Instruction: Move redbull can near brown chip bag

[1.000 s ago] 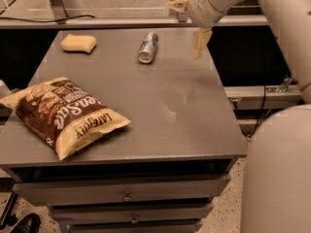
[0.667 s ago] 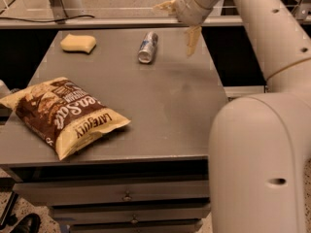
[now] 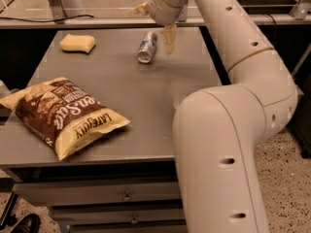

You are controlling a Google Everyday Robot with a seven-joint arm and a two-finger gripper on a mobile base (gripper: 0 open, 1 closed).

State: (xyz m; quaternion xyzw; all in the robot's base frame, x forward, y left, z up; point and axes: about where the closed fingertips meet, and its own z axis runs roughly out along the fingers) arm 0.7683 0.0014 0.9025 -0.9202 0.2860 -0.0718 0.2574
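The redbull can (image 3: 146,46) lies on its side at the far middle of the grey table (image 3: 146,110). The brown chip bag (image 3: 60,113) lies flat at the front left, well apart from the can. My gripper (image 3: 154,23) hangs at the end of the white arm just above and behind the can. It is open, with one cream finger (image 3: 169,38) to the right of the can and the other finger (image 3: 138,8) up to the left. It holds nothing.
A yellow sponge (image 3: 77,43) lies at the far left of the table. My arm's large white elbow (image 3: 218,144) fills the right front. Drawers (image 3: 126,195) sit under the table. A rail (image 3: 97,21) runs behind the far edge.
My gripper has moved left, from right of the can to just above it. The can, bag and sponge have not moved.
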